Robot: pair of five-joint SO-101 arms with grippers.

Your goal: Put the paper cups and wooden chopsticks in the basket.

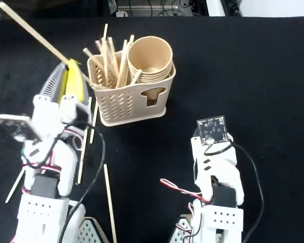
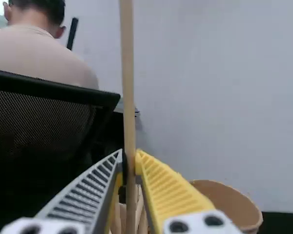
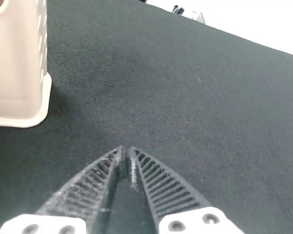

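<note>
the left gripper pinches 1 wooden chopstick between its grey finger and its yellow finger, right at the fingertips. in the high view the stick's long axis runs on a slant across the tips: the long end points out and away from the gripper on its grey-finger side, far past the tips, while the short end points down on the yellow-finger side and ends just beside the near rim of the basket. the basket stands just beside this gripper's yellow finger. inside it, a bundle of chopsticks stands on end, fanned and leaning, in the part nearer the gripper; a nested stack of paper cups sits upright, mouth up, in the part farther from it

loose chopsticks lie flat on the black table behind the left gripper, beside its arm, their long axes roughly along the arm

the right gripper has its 2 dark fingers pressed together with nothing between them, tips low over the table. the basket's corner is ahead of those tips and off to 1 side, apart from them
</note>
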